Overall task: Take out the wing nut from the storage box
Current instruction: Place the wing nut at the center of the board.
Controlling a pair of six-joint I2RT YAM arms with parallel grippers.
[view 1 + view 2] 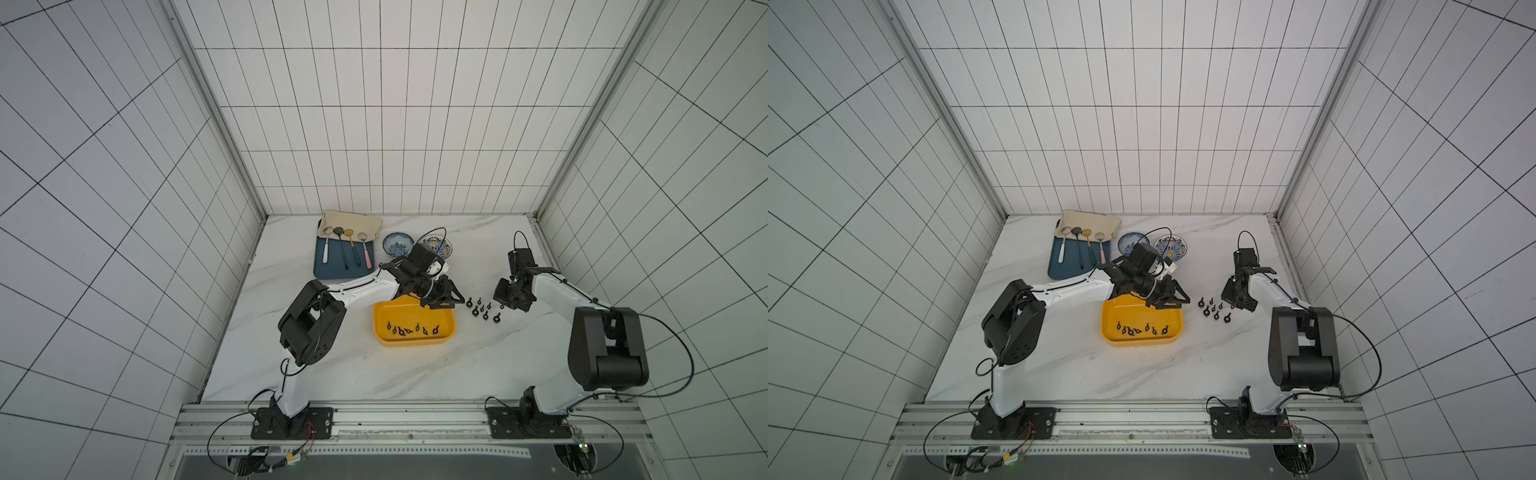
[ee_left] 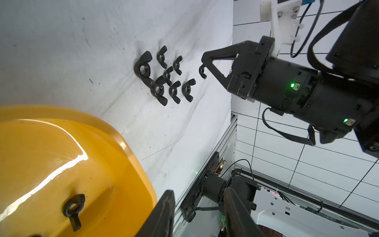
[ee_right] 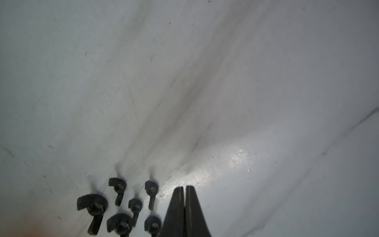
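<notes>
Seven wing nuts (image 1: 408, 331) lie in a row along the near wall of the yellow storage box (image 1: 411, 315), several of them touching their neighbours. My left hand (image 1: 444, 300) hovers over the box's far right corner, fingers partly spread with nothing between them.

I judge the next pick belongs to this hand. The end nut (image 1: 435, 330) at the right of the row looks best, since it has free floor on one side. I should come down steeply, straddle its body, stay off the wall and close gently so it doesn't skate into the others. Then I should lift clear of the rim before crossing over.

Outside, I count seven loose nuts (image 2: 168, 74) clustered on the surface (image 1: 415, 374) just right of the box, so I should set down at the cluster's edge. My right hand (image 3: 185, 188) hangs low beside that cluster, fingers pressed together, holding a small wing nut.

Farther back are two patterned bowls (image 1: 398, 244) and one dark-blue tray (image 1: 332, 272) carrying four spoons (image 1: 325, 249), with one cloth (image 1: 353, 220) behind.
</notes>
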